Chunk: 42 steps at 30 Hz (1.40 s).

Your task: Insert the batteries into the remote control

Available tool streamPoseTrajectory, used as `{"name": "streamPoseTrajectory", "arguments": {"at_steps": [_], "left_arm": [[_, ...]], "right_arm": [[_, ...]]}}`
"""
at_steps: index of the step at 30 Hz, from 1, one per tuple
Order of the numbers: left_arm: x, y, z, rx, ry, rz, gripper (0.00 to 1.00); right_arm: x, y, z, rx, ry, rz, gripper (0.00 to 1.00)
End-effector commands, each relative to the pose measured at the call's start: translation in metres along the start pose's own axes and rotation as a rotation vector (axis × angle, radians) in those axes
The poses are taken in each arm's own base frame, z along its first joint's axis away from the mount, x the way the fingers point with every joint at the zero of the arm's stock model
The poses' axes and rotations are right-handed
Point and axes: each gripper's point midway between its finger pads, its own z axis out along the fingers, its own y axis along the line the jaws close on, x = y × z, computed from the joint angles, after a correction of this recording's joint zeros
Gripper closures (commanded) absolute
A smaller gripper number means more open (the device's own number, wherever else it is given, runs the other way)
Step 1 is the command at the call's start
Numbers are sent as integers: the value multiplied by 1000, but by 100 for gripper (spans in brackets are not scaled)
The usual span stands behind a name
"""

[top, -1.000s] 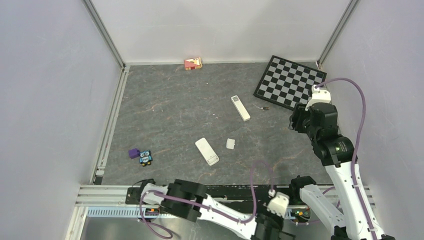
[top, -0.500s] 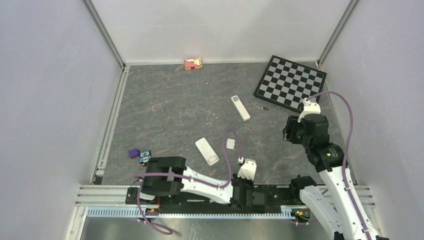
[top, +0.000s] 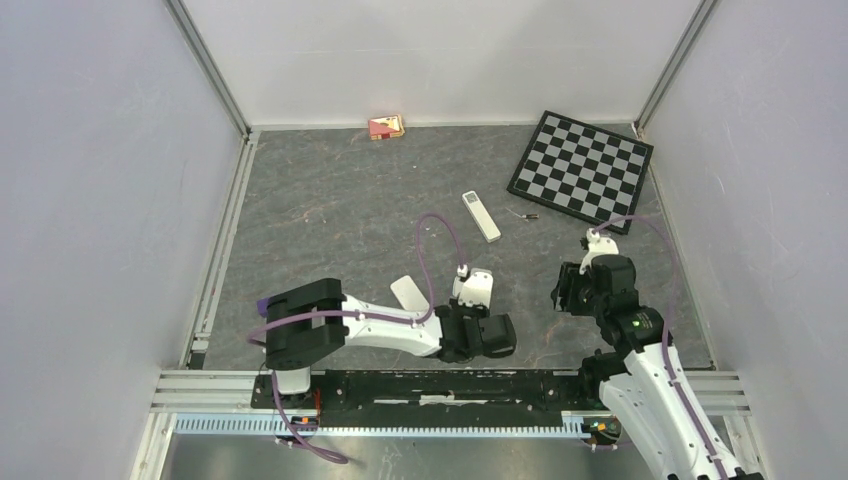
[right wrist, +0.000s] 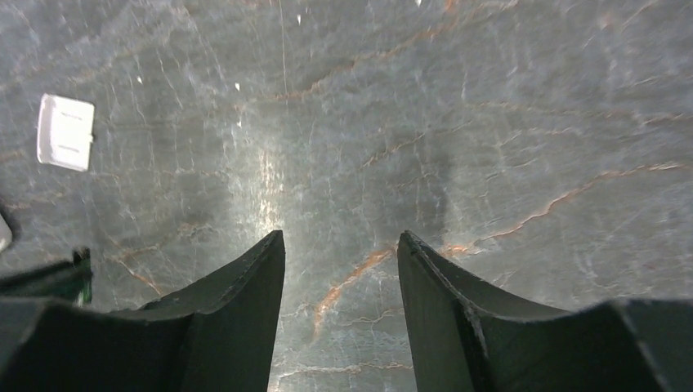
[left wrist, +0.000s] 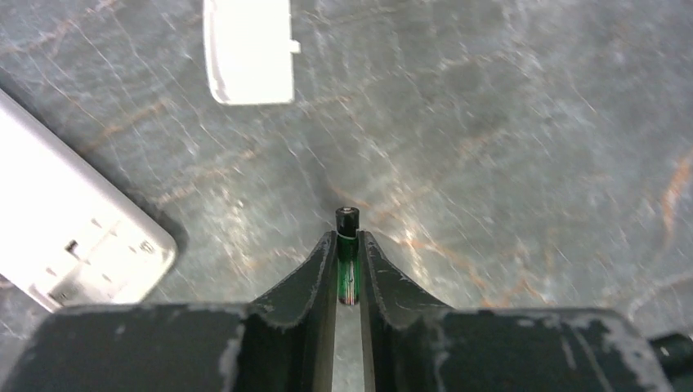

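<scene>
In the left wrist view my left gripper (left wrist: 347, 235) is shut on a slim green and dark battery (left wrist: 347, 265), whose dark end sticks out past the fingertips just above the table. The wide white remote control (left wrist: 73, 237) lies to its left with its compartment open. A white battery cover (left wrist: 248, 53) lies ahead of it. From above, the left gripper (top: 480, 335) hovers right of that remote control (top: 405, 292). A small screwdriver lies near the chessboard. My right gripper (right wrist: 342, 237) is open over bare table, holding nothing.
A slim white remote (top: 481, 216) lies mid-table. The chessboard (top: 580, 165) sits at the back right and a small red box (top: 386, 127) by the back wall. The right gripper (top: 562, 292) is right of the left one. The cover (right wrist: 65, 132) shows in the right wrist view.
The left arm swung up from the near edge onto the table beside the wide remote. The right arm drew back from the chessboard toward the near side.
</scene>
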Motion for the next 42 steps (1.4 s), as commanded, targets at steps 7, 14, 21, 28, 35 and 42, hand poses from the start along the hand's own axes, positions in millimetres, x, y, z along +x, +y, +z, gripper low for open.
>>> {"name": "streamPoseTrajectory", "arguments": {"at_steps": [7, 14, 21, 28, 35, 42], "left_arm": [[-15, 1, 21, 56, 29, -15, 69], [-49, 20, 10, 73, -11, -71, 51], [-100, 63, -27, 90, -156, -137, 25], [-112, 105, -49, 77, -192, -203, 12], [-100, 135, -58, 58, -199, -296, 10], [-102, 155, -56, 43, -234, -337, 7]], "right_arm": [[17, 25, 14, -147, 14, 80, 42], [23, 40, 19, -237, 31, 78, 41], [16, 73, 19, -283, -8, 43, 38], [32, 125, 22, -280, 28, -37, 39], [48, 173, 15, -208, 23, -114, 43], [54, 191, 19, -164, 13, -112, 42]]}}
